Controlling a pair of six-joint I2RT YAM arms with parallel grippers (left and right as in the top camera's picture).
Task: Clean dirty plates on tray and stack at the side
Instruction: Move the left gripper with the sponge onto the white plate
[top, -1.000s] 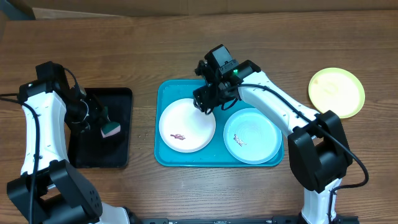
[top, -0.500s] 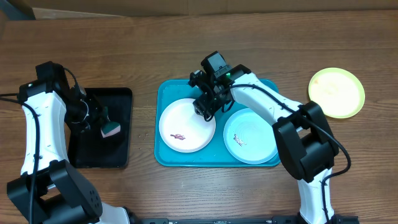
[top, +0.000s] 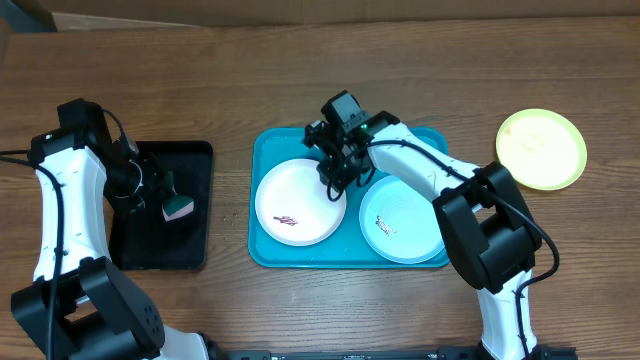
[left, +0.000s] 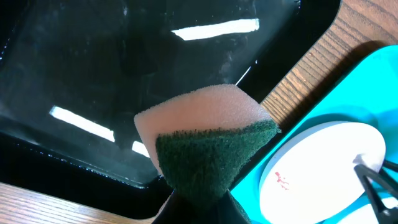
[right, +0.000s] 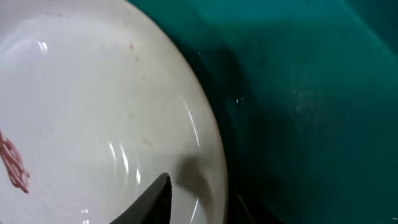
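On the tray (top: 262, 150), toward 9 o'clock, the white plate (top: 295, 205) has the right tool (top: 336, 183) at its 2 o'clock rim, closure unclear. Left tool (top: 165, 196) pinches a sponge (left: 205, 137) over the black tray (top: 190, 250).

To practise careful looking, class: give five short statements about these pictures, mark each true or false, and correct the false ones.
1. The white plate lies in the turquoise tray. True.
2. The yellow-green plate lies in that tray. False: it sits on the table, right of the tray.
3. The left claw holds a sponge over the black tray. True.
4. The white plate is spotless. False: it bears a dark-red smear.
5. The right claw is at the white plate's rim. True.
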